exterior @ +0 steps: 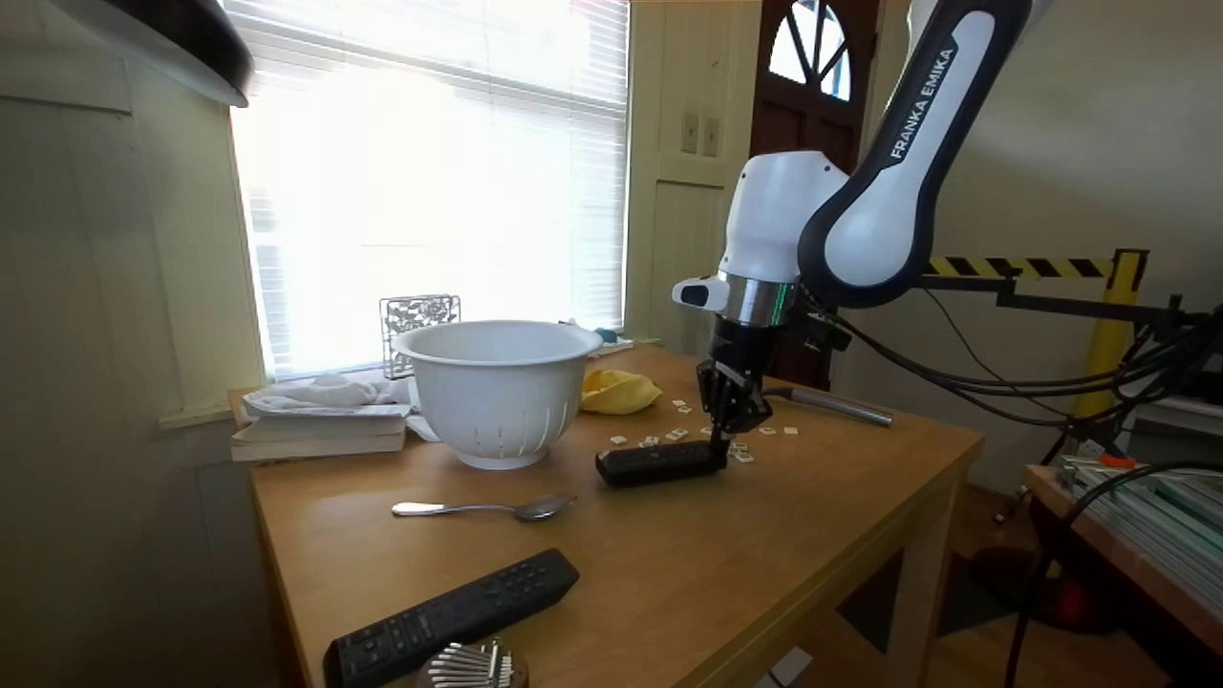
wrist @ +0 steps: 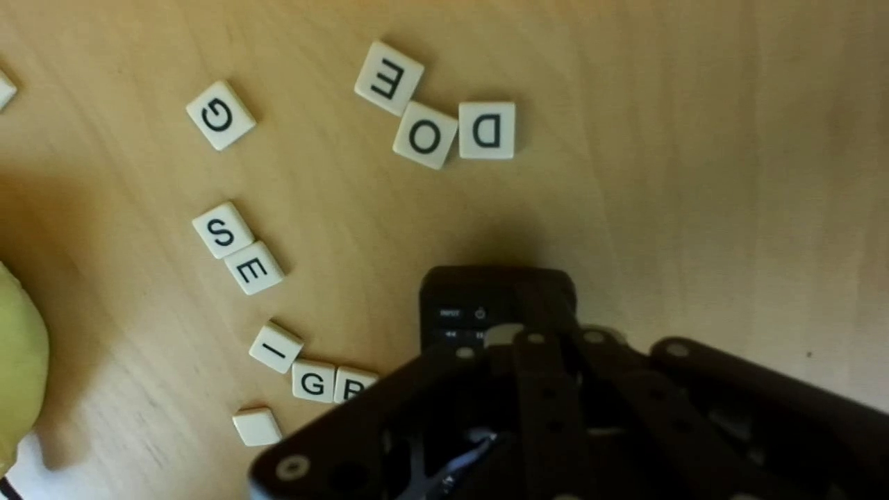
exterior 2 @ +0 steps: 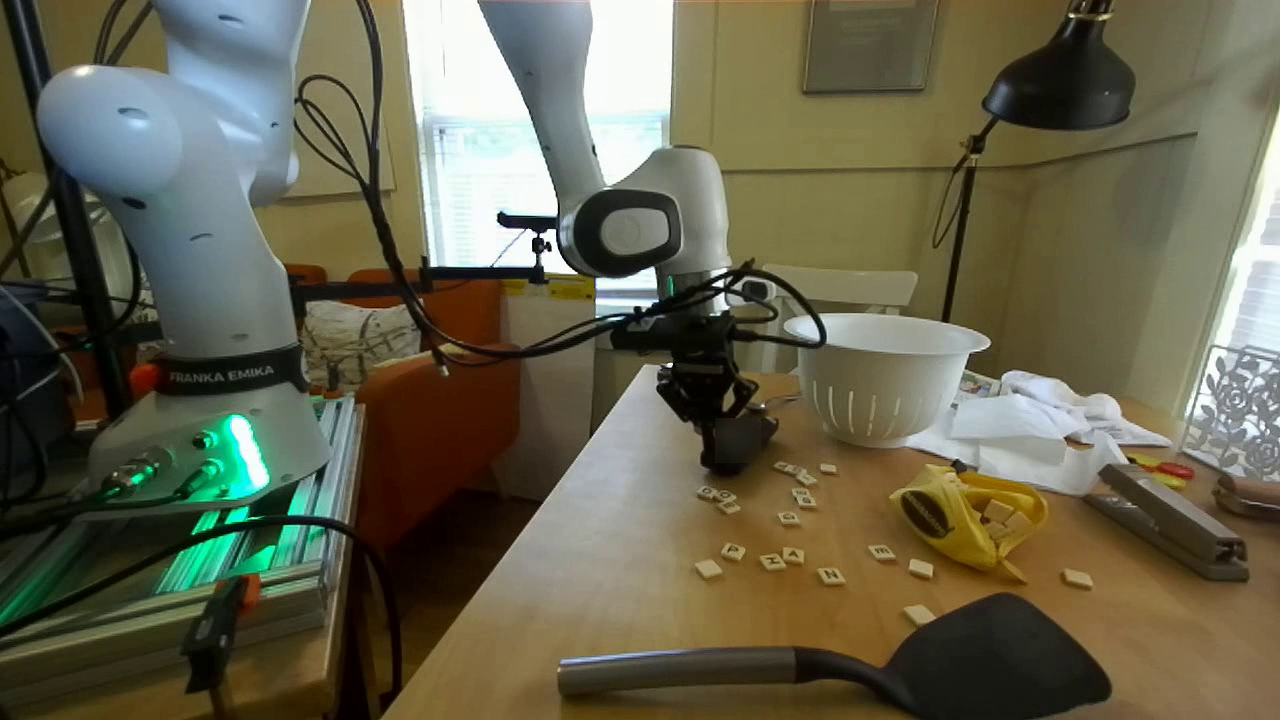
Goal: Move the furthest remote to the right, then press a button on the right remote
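Note:
The short black remote (exterior: 654, 464) lies on the table beside the white colander. Its far end shows in an exterior view (exterior 2: 746, 446) and in the wrist view (wrist: 462, 305), with INPUT and power marks on its top. My gripper (exterior: 719, 449) points down at that end of the remote. In the wrist view the fingers (wrist: 545, 302) are together over the remote's right half and hide most of its face. Nothing shows held between them. I cannot tell whether the tips touch a button. The longer black remote (exterior: 454, 616) lies apart near the table's front in an exterior view.
The white colander (exterior: 497, 382) stands beside the short remote. A spoon (exterior: 487, 508) and a thumb piano (exterior: 473, 666) lie near the longer remote. Letter tiles (wrist: 425, 135), a yellow bag (exterior 2: 965, 515), a spatula (exterior 2: 990, 660) and a stapler (exterior 2: 1170, 520) are also on the table.

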Controlling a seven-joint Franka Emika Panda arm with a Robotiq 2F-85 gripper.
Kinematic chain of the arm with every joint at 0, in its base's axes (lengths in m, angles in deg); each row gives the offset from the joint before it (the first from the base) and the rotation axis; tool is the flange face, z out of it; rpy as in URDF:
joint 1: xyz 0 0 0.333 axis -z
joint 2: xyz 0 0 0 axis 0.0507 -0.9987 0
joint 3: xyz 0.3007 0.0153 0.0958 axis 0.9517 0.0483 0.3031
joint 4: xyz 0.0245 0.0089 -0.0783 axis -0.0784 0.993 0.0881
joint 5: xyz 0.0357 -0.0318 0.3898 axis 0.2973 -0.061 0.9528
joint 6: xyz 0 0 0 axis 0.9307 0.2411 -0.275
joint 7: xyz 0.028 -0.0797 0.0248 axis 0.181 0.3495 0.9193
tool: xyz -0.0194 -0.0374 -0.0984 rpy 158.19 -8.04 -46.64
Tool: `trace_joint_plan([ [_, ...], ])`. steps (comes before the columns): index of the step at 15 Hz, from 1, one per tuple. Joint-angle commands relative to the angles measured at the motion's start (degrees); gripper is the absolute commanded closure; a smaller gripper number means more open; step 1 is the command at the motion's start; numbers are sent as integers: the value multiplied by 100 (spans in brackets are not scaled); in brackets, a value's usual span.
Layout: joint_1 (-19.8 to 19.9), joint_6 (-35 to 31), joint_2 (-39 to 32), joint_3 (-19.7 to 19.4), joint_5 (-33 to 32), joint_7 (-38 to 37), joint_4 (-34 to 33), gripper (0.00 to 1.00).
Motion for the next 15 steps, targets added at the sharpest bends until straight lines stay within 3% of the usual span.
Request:
trace_joint_plan([
  [1, -120, -93, -203, -181, -333, -245, -9, 100],
  [6, -138, -112, -276, -271, -483, -301, -21, 100],
  [15, 8, 24, 291, 118, -297, -174, 15, 100],
])
